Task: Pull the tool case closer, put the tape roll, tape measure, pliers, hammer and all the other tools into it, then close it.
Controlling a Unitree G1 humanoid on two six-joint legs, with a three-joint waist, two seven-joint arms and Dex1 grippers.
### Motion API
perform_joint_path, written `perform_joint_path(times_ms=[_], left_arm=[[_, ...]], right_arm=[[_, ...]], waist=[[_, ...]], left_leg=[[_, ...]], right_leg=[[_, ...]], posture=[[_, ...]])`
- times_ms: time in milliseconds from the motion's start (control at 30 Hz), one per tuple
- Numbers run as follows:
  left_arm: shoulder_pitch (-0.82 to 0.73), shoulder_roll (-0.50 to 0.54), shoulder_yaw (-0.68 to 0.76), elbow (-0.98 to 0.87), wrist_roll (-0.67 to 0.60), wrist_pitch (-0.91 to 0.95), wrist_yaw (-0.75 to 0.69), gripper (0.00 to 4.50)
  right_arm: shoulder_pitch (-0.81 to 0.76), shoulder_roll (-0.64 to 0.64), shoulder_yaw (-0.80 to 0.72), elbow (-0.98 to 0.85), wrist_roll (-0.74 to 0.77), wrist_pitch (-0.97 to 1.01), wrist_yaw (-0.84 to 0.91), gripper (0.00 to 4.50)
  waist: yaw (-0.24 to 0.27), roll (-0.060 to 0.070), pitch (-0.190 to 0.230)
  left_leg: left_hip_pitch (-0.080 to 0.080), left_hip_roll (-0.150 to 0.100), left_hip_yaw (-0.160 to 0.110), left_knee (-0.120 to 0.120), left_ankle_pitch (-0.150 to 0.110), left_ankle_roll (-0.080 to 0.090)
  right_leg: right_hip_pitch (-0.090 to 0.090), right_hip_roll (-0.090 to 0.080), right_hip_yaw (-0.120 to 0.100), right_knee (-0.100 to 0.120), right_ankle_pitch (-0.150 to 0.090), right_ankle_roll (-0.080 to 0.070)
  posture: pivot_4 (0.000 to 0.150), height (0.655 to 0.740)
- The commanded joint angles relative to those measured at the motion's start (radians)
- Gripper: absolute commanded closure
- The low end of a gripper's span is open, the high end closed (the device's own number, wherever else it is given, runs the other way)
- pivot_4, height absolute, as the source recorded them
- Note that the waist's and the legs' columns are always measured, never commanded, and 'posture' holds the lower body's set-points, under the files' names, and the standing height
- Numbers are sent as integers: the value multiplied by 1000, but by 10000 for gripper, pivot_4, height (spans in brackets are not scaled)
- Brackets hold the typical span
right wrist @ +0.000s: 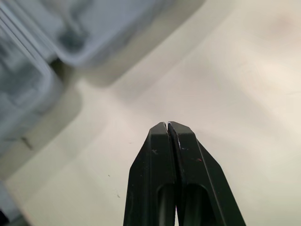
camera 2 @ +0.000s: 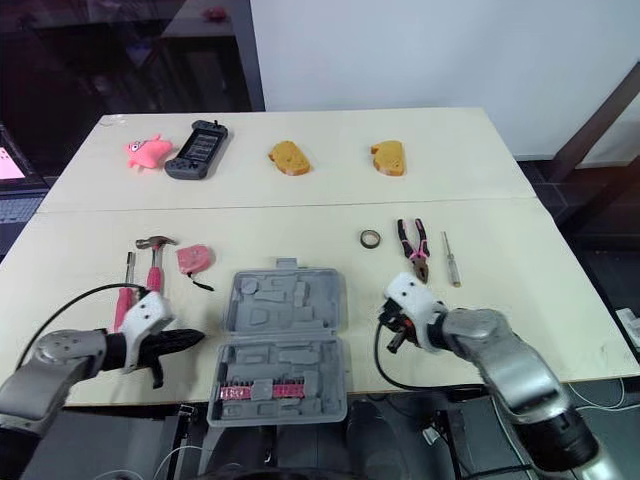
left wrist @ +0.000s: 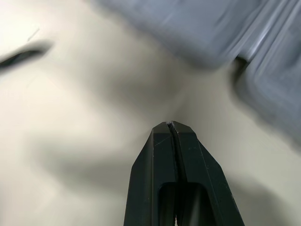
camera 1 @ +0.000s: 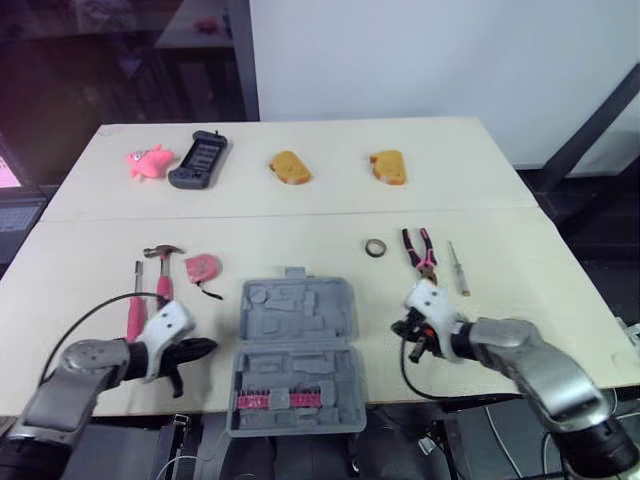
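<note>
Left wrist view: the left tool (left wrist: 171,123) is pinched shut on nothing, low over the pale table (left wrist: 70,117) beside the grey tool case (left wrist: 263,56). The right tool (right wrist: 168,123) is likewise closed and empty at the case's other side. The case lies open and flat at the table's near edge, its long axis running near to far and its handle toward the far edge. Hammer (camera 1: 162,270) and tape measure (camera 1: 201,267) lie toward the left edge; tape roll (camera 1: 376,247), pliers (camera 1: 420,252) and screwdriver (camera 1: 457,268) toward the right. Along the far edge sit a pink toy (camera 1: 148,161), dark handset (camera 1: 198,160) and two bread pieces (camera 1: 290,167), with a white wall (camera 1: 420,50) behind.

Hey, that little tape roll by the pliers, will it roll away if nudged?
Probably not: the tape roll lies flat on the table. Tipped on edge, its round ring could roll. It looks small, so likely light and apt to slide.
</note>
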Motion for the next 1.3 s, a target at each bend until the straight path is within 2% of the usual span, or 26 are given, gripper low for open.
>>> perform_joint_path(times_ms=[33, 167, 200, 267, 333, 467, 500, 533, 567, 967, 1033, 1167, 1300], left_arm=[[36, 71, 195, 87, -86, -81, -99, 45000], [44, 139, 347, 211, -135, -139, -184, 45000], [41, 158, 370, 254, -131, -154, -195, 45000], [16, 186, 399, 359, -117, -180, -185, 39546], [-3, 206, 417, 440, -104, -197, -169, 31764], [-45, 242, 431, 612, -82, -243, -153, 11130], [-54, 248, 426, 647, -72, -264, -150, 6157], [-65, 252, 424, 675, -72, -273, -154, 1454], [-74, 253, 421, 694, -72, -283, -158, 241], [-106, 252, 395, 742, -55, -322, -162, 241], [-104, 231, 378, 685, -56, -312, -164, 241], [-62, 129, 300, 337, -126, -172, -179, 241], [-25, 58, 235, 36, -192, -52, -165, 241]], right_arm=[[96, -55, -235, -7, 61, -158, 92, 44343], [220, -84, -458, 103, 112, -331, 211, 44343], [241, -90, -504, 141, 118, -362, 234, 41955], [276, -109, -565, 216, 113, -415, 267, 36357], [296, -127, -614, 284, 119, -446, 291, 26711], [323, -157, -657, 399, 86, -537, 307, 6384], [323, -156, -659, 409, 88, -553, 309, 1932], [322, -151, -655, 407, 92, -559, 306, 0], [322, -146, -646, 397, 93, -559, 299, 0], [323, -153, -613, 362, 80, -547, 250, 0], [298, -152, -574, 300, 83, -509, 223, 0], [92, -102, -380, 107, 141, -300, 93, 0], [-135, -28, -144, 81, 65, -167, -21, 0]], waist=[[1, -2, 3], [14, -7, 8], [14, -8, 9], [13, -8, 9], [11, -7, 10], [7, -7, 10], [6, -7, 10], [4, -7, 10], [2, -7, 10], [10, -6, 10], [10, -6, 10], [8, -3, 11], [11, -5, 11]], left_leg=[[-1, 0, 0, 0, 0, 0], [-1, 0, 1, 2, 0, 0], [-1, 0, 2, 3, 0, 0], [-1, 0, 2, 3, 0, 0], [0, 0, 4, 3, 0, 0], [0, 0, 4, 1, 0, 0], [0, 0, 4, 1, 0, 0], [0, 0, 4, 0, 0, 0], [0, 0, 4, 0, 0, 0], [0, 0, 5, 1, 0, 0], [0, 0, 5, 1, 0, 0], [0, 1, 6, 2, 0, -1], [-1, 2, 6, 2, 0, -1]], right_leg=[[-1, 0, 0, 0, 0, 0], [0, -1, 0, 0, -3, -4], [1, -2, 0, 0, -3, -4], [1, -2, 0, -1, -3, -5], [0, -2, 1, -1, -3, -5], [-1, -2, 1, -1, -3, -5], [-1, -1, 1, -1, -3, -5], [-1, -1, 1, -1, -3, -5], [-1, -1, 1, -1, -3, -5], [-1, -2, 2, -1, -2, -5], [-1, -2, 2, -1, -2, -5], [0, -2, 3, 0, -1, -5], [-1, -1, 3, 1, 0, -2]], posture=[[1500, 7400], [1500, 7400], [1500, 7400], [1500, 7400], [1500, 7400], [1500, 7400], [1500, 7400], [1500, 7400], [1500, 7400], [1500, 7400], [1500, 7400], [1500, 7400], [1500, 7400]])
